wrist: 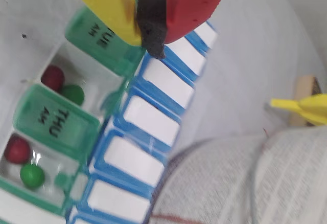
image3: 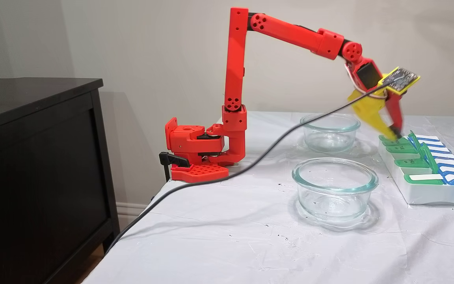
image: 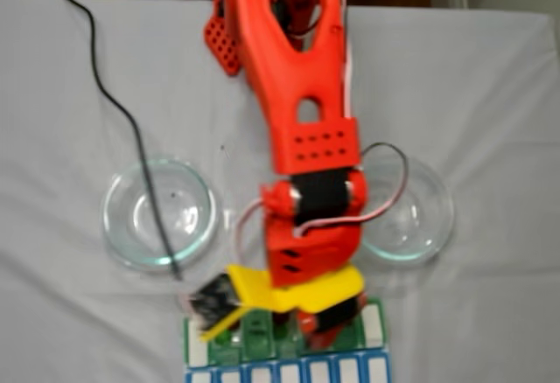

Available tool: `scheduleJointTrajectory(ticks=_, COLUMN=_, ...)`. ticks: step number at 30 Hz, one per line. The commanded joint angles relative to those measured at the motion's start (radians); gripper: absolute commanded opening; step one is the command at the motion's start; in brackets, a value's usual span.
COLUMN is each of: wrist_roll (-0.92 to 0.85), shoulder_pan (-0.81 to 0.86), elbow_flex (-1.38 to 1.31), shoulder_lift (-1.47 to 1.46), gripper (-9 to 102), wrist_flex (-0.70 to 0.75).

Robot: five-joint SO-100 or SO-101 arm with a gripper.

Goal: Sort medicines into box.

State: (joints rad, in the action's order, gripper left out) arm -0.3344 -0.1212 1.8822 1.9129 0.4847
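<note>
The box [wrist: 153, 121] is a pill organiser with green lids marked TUE and THU and a row of blue lids with white labels. Two of its compartments stand open. One holds a dark red medicine [wrist: 52, 76] and a green one [wrist: 73, 94]. The other holds a dark red ball [wrist: 17, 149] and a green ball [wrist: 31, 175]. My gripper [wrist: 152, 35] has a yellow and a red finger closed together on its own black foam pad, with no ball showing between them. Its tip hovers at the box's [image3: 428, 195] far end by the TUE lid, as the side fixed view shows the gripper [image3: 395, 136].
Two round clear glass dishes [image3: 334, 185] [image3: 329, 132] stand between the arm's base and the box; from above they flank the arm, left dish [image: 114, 217] and right dish [image: 429, 226]. A black cable [image: 131, 129] crosses the left dish. A dark cabinet [image3: 34, 157] stands beside the table.
</note>
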Motion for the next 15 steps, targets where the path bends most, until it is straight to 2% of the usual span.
scheduleJointTrajectory(ticks=1, wrist_roll=0.009, shoulder_pan=0.029, elbow_flex=0.005, shoulder_lift=0.166, gripper=0, wrist_flex=-0.091)
scheduleJointTrajectory(ticks=15, wrist_roll=-0.048, shoulder_pan=0.038, elbow_flex=0.058, shoulder_lift=0.08, gripper=0, wrist_flex=-0.156)
